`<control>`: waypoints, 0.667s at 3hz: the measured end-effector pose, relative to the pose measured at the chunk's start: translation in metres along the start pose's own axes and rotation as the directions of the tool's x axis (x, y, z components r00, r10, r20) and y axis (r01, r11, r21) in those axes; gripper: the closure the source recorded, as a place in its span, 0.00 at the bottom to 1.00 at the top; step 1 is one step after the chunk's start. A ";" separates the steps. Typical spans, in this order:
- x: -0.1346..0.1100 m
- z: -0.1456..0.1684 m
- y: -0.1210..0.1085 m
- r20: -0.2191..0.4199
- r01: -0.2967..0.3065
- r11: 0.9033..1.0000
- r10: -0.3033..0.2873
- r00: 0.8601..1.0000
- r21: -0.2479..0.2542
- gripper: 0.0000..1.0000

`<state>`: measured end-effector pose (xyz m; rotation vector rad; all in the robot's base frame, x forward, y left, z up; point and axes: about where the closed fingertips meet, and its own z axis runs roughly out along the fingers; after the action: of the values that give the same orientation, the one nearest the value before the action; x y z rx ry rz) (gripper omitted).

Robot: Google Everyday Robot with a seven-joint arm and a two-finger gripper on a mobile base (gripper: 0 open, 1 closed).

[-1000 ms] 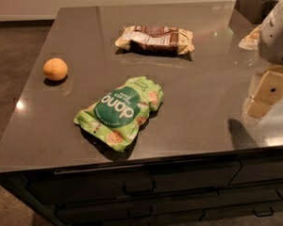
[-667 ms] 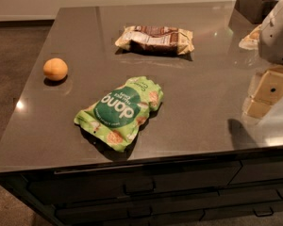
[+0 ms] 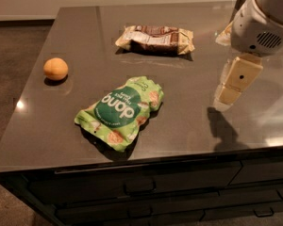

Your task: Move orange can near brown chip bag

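Note:
The orange can [image 3: 55, 68], a small matte orange round thing, stands on the dark table near its left edge. The brown chip bag [image 3: 155, 39], a crinkly packet with a dark brown middle and cream ends, lies flat at the back centre of the table. My gripper [image 3: 226, 94], cream-coloured under a white arm housing [image 3: 262, 25], hangs above the right side of the table. It is far right of the orange can, right of and nearer than the brown chip bag, and holds nothing that shows.
A bright green bag [image 3: 120, 111] with a dark green circle lies in the front middle, between the orange can and my gripper. The table [image 3: 47, 121] is dark grey and glossy, with drawers [image 3: 141, 187] below its front edge. Some items stand at the far right back corner [image 3: 226, 32].
My arm and gripper have moved left over the table's right side. The orange can and both bags have not moved.

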<state>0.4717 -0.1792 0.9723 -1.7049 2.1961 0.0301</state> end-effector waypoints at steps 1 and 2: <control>-0.032 0.022 -0.009 0.064 -0.010 0.999 0.012 0.998 -0.036 0.00; -0.073 0.044 -0.014 0.112 0.003 0.999 0.002 0.994 -0.037 0.00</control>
<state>0.5115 -0.1044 0.9549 -1.6807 2.1255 0.1637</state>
